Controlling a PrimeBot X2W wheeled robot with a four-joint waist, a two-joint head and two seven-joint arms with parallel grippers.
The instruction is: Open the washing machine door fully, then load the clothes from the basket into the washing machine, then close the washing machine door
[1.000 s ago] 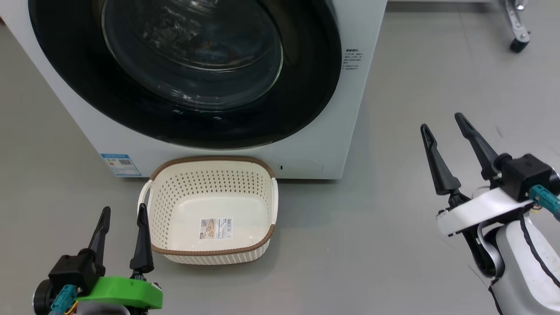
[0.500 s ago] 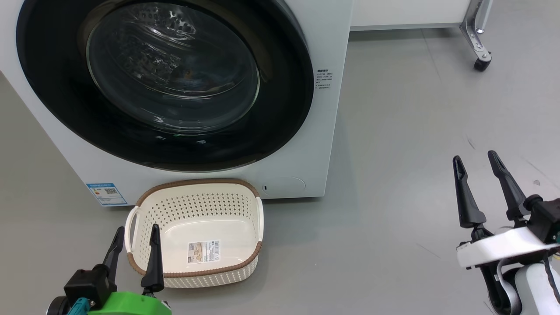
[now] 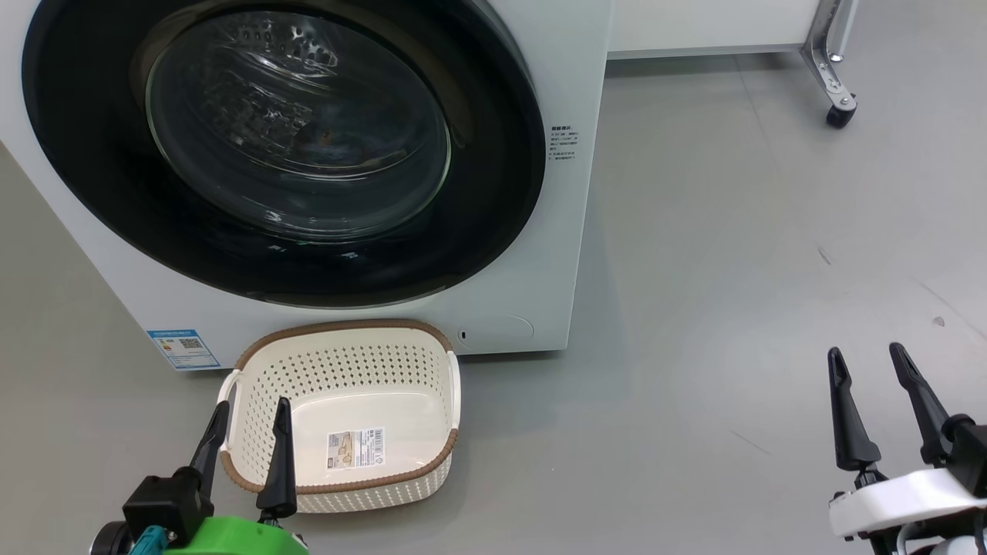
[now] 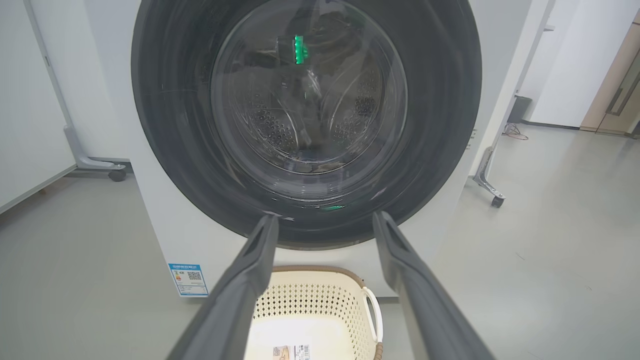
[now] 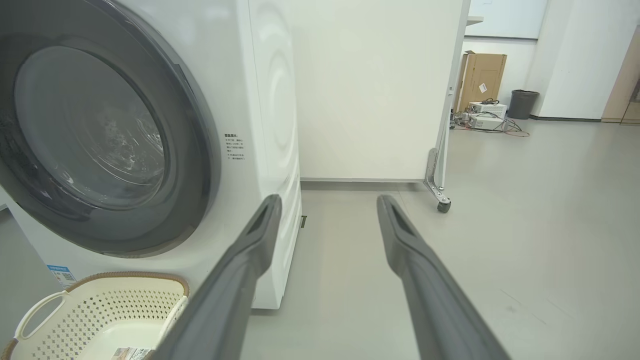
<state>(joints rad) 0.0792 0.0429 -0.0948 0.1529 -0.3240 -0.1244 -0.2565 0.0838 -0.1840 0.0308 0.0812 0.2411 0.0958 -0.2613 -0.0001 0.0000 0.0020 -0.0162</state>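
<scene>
The white washing machine (image 3: pixel 570 231) stands at the upper left, and its black-rimmed glass door (image 3: pixel 293 131) lies shut, flush with the front. On the floor right before it sits the cream basket (image 3: pixel 362 362), holding just a label sticker. The clothes are out of view. My left gripper (image 3: pixel 253 407) is open at the lower left, its fingertips over the basket's near left rim, nothing between them. My right gripper (image 3: pixel 865 353) is open and empty at the lower right, far from the machine. The left wrist view looks between open fingers (image 4: pixel 250 270) at the door (image 4: pixel 310 100) and the basket (image 4: pixel 320 305).
A wheeled frame leg with a caster (image 3: pixel 837 116) stands at the back right beside a white panel (image 5: pixel 375 90). Bare grey floor (image 3: pixel 732 270) stretches right of the machine. A cardboard box (image 5: pixel 482 80), a dark bin (image 5: pixel 522 102) and cables lie far off.
The head camera has shifted, sliding the machine and basket left and down in view. My right gripper has drawn back and lower, still open. My left gripper's fingers now overlap the basket's left rim.
</scene>
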